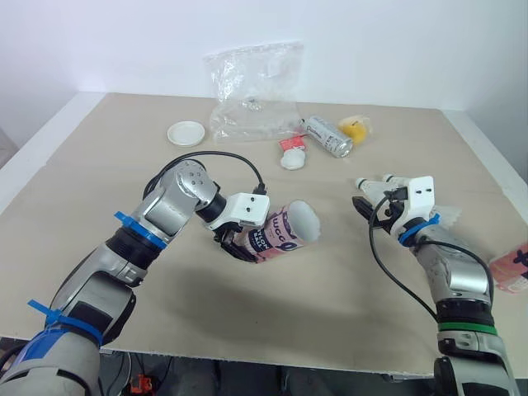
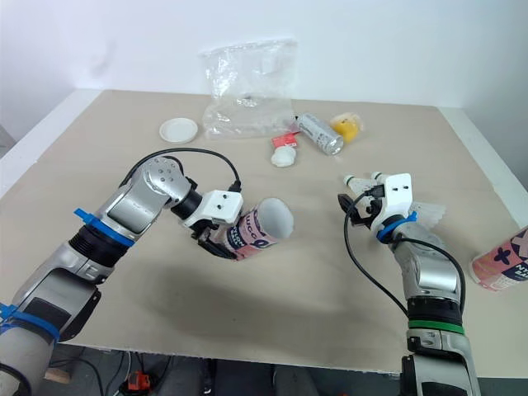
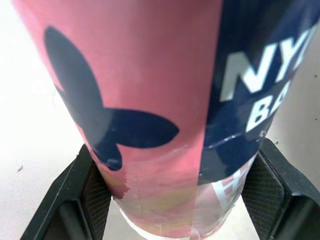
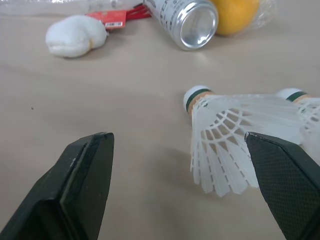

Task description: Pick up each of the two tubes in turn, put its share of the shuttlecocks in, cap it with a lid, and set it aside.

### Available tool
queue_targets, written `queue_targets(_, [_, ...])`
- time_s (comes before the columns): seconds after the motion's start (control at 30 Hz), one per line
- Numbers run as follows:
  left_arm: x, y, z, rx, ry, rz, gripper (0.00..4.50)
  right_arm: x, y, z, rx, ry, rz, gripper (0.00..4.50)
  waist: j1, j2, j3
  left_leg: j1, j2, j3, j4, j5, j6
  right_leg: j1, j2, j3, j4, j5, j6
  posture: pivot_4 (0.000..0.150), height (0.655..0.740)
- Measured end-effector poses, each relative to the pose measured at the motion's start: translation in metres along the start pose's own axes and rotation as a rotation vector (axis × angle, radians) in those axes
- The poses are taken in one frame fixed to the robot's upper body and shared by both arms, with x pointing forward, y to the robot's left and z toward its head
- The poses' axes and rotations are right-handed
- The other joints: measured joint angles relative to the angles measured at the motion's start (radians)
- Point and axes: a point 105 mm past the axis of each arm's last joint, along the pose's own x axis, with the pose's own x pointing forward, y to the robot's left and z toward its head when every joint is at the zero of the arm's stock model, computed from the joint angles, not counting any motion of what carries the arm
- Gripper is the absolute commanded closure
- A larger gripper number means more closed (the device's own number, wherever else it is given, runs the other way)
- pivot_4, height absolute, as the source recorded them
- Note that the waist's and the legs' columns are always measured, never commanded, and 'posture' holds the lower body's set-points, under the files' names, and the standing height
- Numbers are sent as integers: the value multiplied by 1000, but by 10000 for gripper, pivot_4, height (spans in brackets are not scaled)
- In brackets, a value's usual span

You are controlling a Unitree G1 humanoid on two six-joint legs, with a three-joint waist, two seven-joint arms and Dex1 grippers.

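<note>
- I find the left gripper (image 1: 238,246) pinching the pink tube (image 1: 285,231) near its base. The tube is tilted, open mouth toward 2 o'clock.
- Right gripper (image 4: 177,150) is spread wide, low over the bench (image 1: 330,289). Shuttlecocks (image 4: 225,150) lie just ahead of its fingers.
- Second tube (image 1: 511,268) lies at the bench's 4 o'clock edge.
- White lid (image 1: 186,132) sits at 11 o'clock, well apart.

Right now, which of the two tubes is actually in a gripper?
The tube in the middle of the table: the left gripper is clamped on it. The other tube lies loose by the right edge.
</note>
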Motion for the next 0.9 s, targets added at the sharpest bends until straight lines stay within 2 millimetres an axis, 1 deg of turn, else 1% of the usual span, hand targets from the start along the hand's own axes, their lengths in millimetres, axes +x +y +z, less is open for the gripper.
queue_targets(0.13, [2,-2,4,-29,-31,-25,12350,9,0,3,9,4,1,0,-1,2,1,0,0,0,0,0,0,0,0,0,1,0,1,1500,7400])
queue_targets(0.23, [2,-2,4,-28,-29,-21,12350,13,-1,1,20,11,-3,0,-1,2,1,0,0,0,0,0,0,0,0,0,1,1,-1,1500,7400])
queue_targets(0.33, [3,-2,3,-28,-27,-20,12652,16,-3,0,17,15,-8,7712,-1,3,2,0,0,0,0,0,0,0,0,0,1,1,-1,1500,7400])
queue_targets(0.37, [3,-2,3,-27,-27,-18,12652,17,-4,0,17,15,-11,11284,-1,3,2,0,0,0,0,0,0,0,0,0,1,1,-2,1500,7400])
queue_targets(0.4, [3,-1,3,-27,-27,-12,12652,18,-4,1,18,12,-14,15969,-2,3,2,0,0,0,0,0,0,0,0,0,1,1,-2,1500,7400])
queue_targets(0.43, [3,-1,3,-26,-27,-10,12652,18,-4,2,16,9,-14,22038,-2,4,2,0,0,0,0,0,0,0,0,0,1,1,-2,1500,7400])
queue_targets(0.5, [3,-1,3,-28,-27,-8,12652,19,-5,3,13,5,-14,27964,-2,4,2,0,0,0,0,0,0,0,0,0,1,1,-2,1500,7400])
queue_targets(0.53, [3,0,2,-28,-27,-6,12652,19,-5,3,9,2,-13,32263,-2,4,2,0,0,0,0,0,0,0,0,0,1,1,-2,1500,7400])
queue_targets(0.57, [3,0,2,-26,-27,-5,12652,19,-5,3,7,4,-12,35803,-2,4,2,0,0,0,0,0,0,0,0,0,1,1,-2,1500,7400])
queue_targets(0.6, [4,0,2,-27,-28,-3,12652,19,-5,2,4,5,-9,38371,-2,4,2,0,0,0,0,0,0,0,0,0,1,2,-2,1500,7400])
queue_targets(0.63, [4,1,1,-31,-28,-2,12652,19,-5,3,0,4,-5,42604,-2,4,2,0,0,0,0,0,0,0,0,0,1,2,-2,1500,7400])
queue_targets(0.67, [4,1,0,-31,-29,0,12652,19,-4,3,-2,2,-3,44928,-2,4,2,0,0,0,0,0,0,0,0,0,1,2,-2,1500,7400])
queue_targets(0.9, [6,6,-1,-26,-37,6,12652,19,1,3,-54,2,31,44928,0,4,2,0,0,0,3,1,2,1,0,0,1,2,1,1500,7400])
